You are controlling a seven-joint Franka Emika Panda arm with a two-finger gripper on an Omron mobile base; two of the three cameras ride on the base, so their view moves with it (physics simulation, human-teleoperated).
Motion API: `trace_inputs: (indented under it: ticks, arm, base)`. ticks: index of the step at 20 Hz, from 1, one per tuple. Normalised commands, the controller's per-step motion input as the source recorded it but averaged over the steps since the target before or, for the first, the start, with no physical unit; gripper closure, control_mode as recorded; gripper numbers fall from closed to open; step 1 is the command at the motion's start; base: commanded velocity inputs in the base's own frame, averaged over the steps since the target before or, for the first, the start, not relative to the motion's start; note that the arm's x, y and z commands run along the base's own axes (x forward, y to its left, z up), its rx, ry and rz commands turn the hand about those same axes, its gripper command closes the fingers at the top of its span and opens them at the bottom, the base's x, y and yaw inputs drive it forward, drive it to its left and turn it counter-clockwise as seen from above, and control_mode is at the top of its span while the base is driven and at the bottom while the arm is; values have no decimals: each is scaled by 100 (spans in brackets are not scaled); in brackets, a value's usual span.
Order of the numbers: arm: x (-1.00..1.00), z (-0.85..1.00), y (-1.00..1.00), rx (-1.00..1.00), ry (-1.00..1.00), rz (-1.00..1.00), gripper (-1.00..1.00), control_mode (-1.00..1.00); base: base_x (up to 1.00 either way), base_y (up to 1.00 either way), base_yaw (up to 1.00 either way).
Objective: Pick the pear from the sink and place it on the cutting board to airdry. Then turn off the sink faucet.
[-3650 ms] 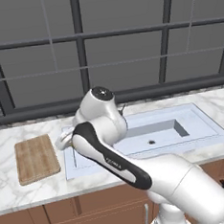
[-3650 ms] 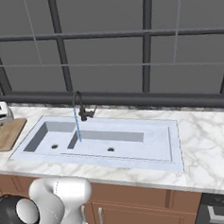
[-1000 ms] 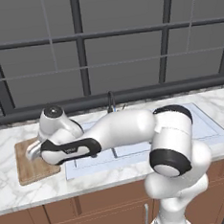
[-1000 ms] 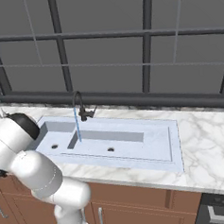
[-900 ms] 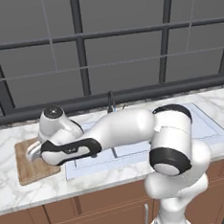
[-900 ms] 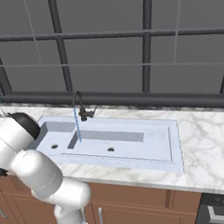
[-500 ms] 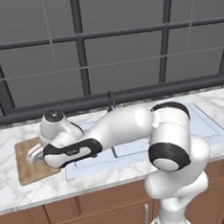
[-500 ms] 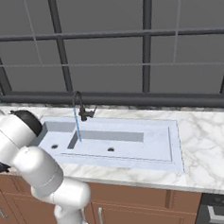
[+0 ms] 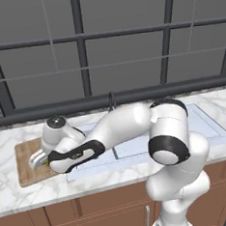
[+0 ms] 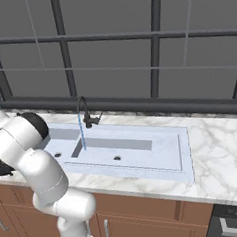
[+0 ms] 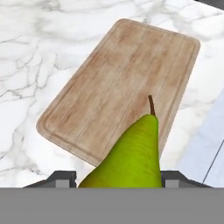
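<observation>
Pear (image 11: 131, 153) clamped between jaws of gripper (image 9: 39, 160), hanging over board (image 11: 118, 83) left of sink (image 10: 158, 153), ready for setting down; faucet (image 10: 83, 113) running.

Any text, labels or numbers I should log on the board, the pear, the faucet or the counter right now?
None readable in any view.
cutting board: bare wood grain, no mark.
pear, held in the gripper: plain green skin, no sticker.
sink faucet and sink: no brand or sign.
</observation>
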Motion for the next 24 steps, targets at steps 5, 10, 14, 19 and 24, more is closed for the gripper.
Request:
trace_inputs:
  ticks: [5, 10, 14, 19, 24]
  arm:
    - [10, -11, 9, 0, 0, 0, 100, -100]
    - [12, -14, 15, 0, 1, 0, 100, -100]
    - [13, -13, 21, -1, 1, 0, 100, -100]
    - [12, -12, 25, -2, 0, 0, -100, -100]
    - [3, -2, 9, -1, 0, 0, -100, -100]
  base:
    - [0, 0, 0]
    - [0, 0, 0]
    - [0, 0, 0]
    - [0, 0, 0]
    - [0, 0, 0]
